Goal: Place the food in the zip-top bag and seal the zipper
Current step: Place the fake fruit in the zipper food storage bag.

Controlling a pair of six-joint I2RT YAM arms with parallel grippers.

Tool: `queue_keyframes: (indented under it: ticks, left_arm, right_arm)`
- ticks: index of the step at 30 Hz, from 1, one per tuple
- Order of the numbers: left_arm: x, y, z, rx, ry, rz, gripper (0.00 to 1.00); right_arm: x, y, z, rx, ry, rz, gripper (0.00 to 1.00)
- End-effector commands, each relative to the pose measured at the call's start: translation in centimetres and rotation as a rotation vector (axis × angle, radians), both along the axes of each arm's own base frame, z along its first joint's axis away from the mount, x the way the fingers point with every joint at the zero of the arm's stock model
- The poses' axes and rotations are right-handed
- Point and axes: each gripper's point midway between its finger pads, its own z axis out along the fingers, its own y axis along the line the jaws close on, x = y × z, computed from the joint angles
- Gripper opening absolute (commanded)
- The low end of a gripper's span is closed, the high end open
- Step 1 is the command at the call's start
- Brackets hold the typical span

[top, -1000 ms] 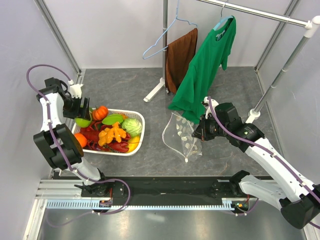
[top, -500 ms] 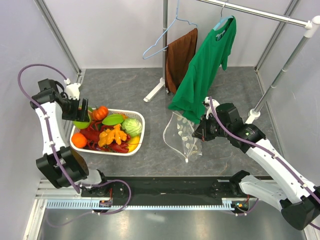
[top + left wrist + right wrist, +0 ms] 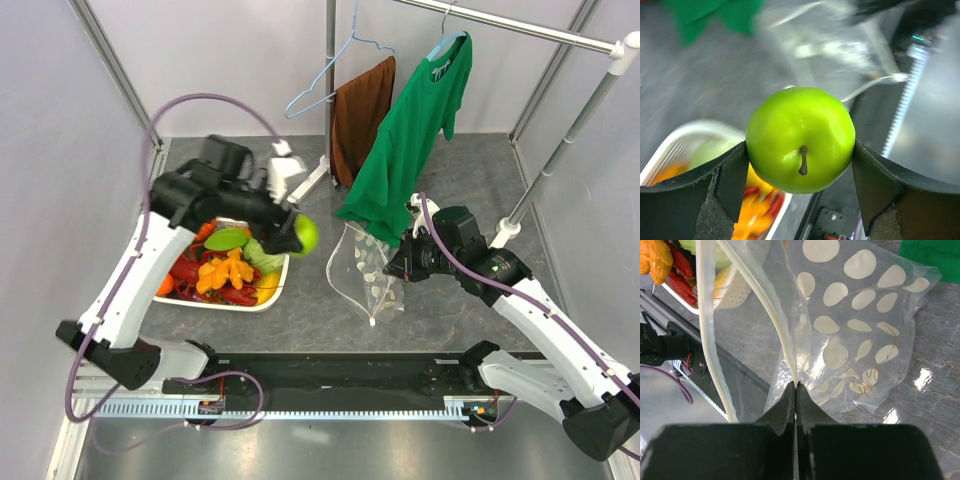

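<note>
My left gripper [image 3: 297, 234] is shut on a green apple [image 3: 305, 235], held in the air between the basket and the bag; in the left wrist view the apple [image 3: 800, 139] sits between both fingers. The zip-top bag [image 3: 366, 265], clear with white dots, hangs with its mouth open toward the left. My right gripper [image 3: 395, 265] is shut on the bag's whitish zipper edge [image 3: 781, 330] and holds it up. The rest of the food [image 3: 228, 268], a cabbage, orange pieces and red lobsters, lies in the white basket [image 3: 268, 292].
A green T-shirt [image 3: 408, 140] and a brown cloth [image 3: 360, 115] hang on a rack behind the bag, with a blue hanger [image 3: 322, 75]. The rack's white foot [image 3: 308, 182] lies on the grey table. A black rail [image 3: 330, 372] runs along the near edge.
My left arm has swung from the basket's far left corner to the right, carrying the green apple toward the bag. My right gripper and the bag have stayed still.
</note>
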Motion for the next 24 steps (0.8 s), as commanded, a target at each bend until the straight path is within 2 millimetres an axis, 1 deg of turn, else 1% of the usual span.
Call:
queue_keyframes:
  ticks: [1,2,3,4,5,7,9,11,13,14,15,17,18,20,21,23,24]
  left_arm:
    - [-2.7,-7.8,1.6,-0.105,0.064,-0.21,0.59]
    - [-2.5,-8.9,1.9,-0.121,0.037,-0.234,0.59]
    - [-2.7,-9.9,1.8,-0.119,0.025,-0.257,0.59]
    - [-3.8,-11.3,1.4,-0.099,-0.002,-0.306,0.6]
    - [-3.7,-12.3,0.3,-0.065,-0.01,-0.326,0.59]
    - [-4.6,-13.5,-1.5,-0.011,-0.009,-0.364,0.59]
    - [-3.9,-14.0,-3.8,0.04,0.004,-0.337,0.62]
    - [-2.4,-13.9,-5.2,0.09,-0.022,-0.283,0.64]
    - [-1.1,-14.0,-6.0,0.112,-0.059,-0.236,0.71]
    - [-1.0,-14.1,-6.1,0.113,-0.064,-0.239,0.74]
    - [-0.9,-14.1,-6.3,0.117,-0.065,-0.236,0.8]
    - [-0.7,-13.9,-6.4,0.124,-0.064,-0.221,0.86]
    - [-1.1,-13.6,-6.2,0.12,-0.066,-0.224,1.0]
    - [-1.7,-13.2,-5.4,0.097,-0.081,-0.245,1.0]
    - [-2.4,-12.4,-4.5,0.077,-0.104,-0.247,1.0]
    - [-2.8,-11.6,-3.3,0.045,-0.151,-0.252,1.0]
    - [-3.1,-10.7,-3.8,0.053,-0.155,-0.246,1.0]
  right_arm:
    - [0.2,0.7,1.0,0.049,-0.021,0.012,0.0]
    - [0.0,0.9,1.1,0.06,-0.015,0.024,0.0]
    - [-0.1,1.0,1.2,0.067,-0.013,0.03,0.0]
    - [-0.1,1.1,1.3,0.073,-0.011,0.03,0.0]
    - [-0.2,1.2,1.3,0.078,-0.007,0.034,0.0]
    - [-0.3,1.2,1.8,0.087,-0.013,0.033,0.0]
    - [-0.6,1.4,2.2,0.107,-0.003,0.048,0.0]
    - [-0.9,1.7,2.9,0.133,0.004,0.063,0.0]
    - [-1.5,2.2,3.3,0.164,0.029,0.082,0.0]
    - [-1.6,2.3,3.4,0.171,0.035,0.086,0.0]
    - [-1.9,2.4,3.6,0.185,0.044,0.097,0.0]
    - [-2.1,2.6,3.7,0.194,0.053,0.107,0.0]
    - [-2.1,2.7,3.9,0.202,0.053,0.11,0.0]
    - [-2.3,2.8,4.2,0.222,0.064,0.118,0.0]
    - [-2.4,2.8,4.4,0.229,0.065,0.118,0.0]
    - [-2.4,2.7,4.7,0.244,0.078,0.106,0.0]
    - [-2.5,2.6,4.8,0.245,0.082,0.107,0.0]
